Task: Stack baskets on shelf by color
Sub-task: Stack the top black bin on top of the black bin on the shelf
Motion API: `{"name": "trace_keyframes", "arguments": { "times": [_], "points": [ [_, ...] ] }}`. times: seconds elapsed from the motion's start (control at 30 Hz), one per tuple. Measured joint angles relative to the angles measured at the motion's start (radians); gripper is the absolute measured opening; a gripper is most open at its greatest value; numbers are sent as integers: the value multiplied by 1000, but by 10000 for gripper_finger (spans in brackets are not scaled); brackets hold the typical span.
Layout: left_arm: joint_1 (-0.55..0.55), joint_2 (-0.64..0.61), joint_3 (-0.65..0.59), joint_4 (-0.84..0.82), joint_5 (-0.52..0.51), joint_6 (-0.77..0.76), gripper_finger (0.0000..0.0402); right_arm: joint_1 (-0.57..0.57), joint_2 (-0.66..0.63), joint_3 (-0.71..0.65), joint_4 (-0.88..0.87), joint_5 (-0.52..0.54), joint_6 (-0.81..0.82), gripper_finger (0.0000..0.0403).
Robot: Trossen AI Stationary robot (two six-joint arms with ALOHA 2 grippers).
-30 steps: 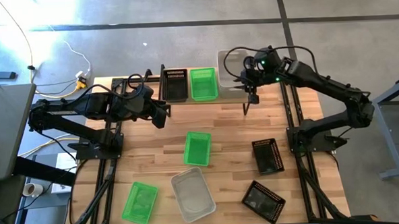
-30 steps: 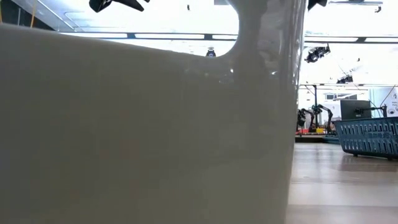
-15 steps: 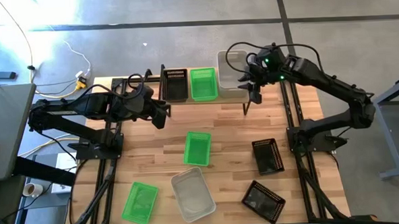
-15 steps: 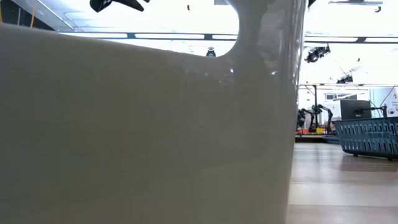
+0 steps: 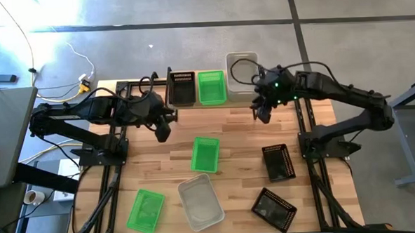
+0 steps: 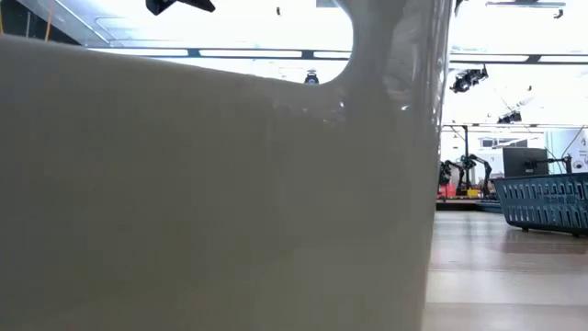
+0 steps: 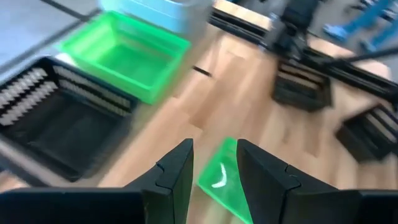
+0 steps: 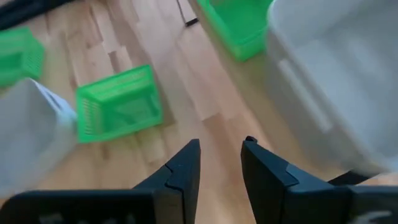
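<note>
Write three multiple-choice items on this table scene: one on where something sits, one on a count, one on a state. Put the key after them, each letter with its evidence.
1. Where is the black basket nearest the left arm?
A. on the shelf, beside a green basket
B. on the tabletop by the right arm's base
C. inside a clear basket

2. How many green baskets lie on the tabletop, off the shelf?
A. none
B. two
C. four

3. What is the right gripper holding?
A. a green basket
B. a black basket
C. nothing

Key:
1. A: the high view shows it on the shelf, next to the green one.
2. B: one green basket lies mid-table, another near the front edge.
3. C: the right wrist view shows its fingers apart over bare wood.
</note>
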Motion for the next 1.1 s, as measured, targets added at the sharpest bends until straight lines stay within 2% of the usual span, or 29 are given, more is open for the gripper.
{"name": "trace_keyframes", "arguments": {
  "times": [0.17, 0.3, 0.47, 0.57, 0.83, 0.97, 1.1],
  "points": [
    [0, 0, 0, -16, 154, 38, 113, 122, 0, 0, -11, 69, 227, 103],
    [-1, 0, 0, -84, 237, 34, 113, 218, 2, -4, -25, 123, 395, 103],
    [-2, 0, 0, -190, 303, 33, 113, 326, 8, -27, -78, 178, 609, 103],
    [-9, 0, 0, -241, 309, 26, 113, 387, 15, -45, -103, 200, 713, 103],
    [-60, 0, -37, -295, 315, -18, 113, 528, 51, -94, -138, 172, 928, 103],
    [-98, 0, -54, -301, 367, -20, 113, 603, 97, -97, -162, 120, 972, 103],
    [-131, 0, -62, -300, 372, -27, 113, 666, 143, -97, -165, 70, 1013, 103]
  ]
}}
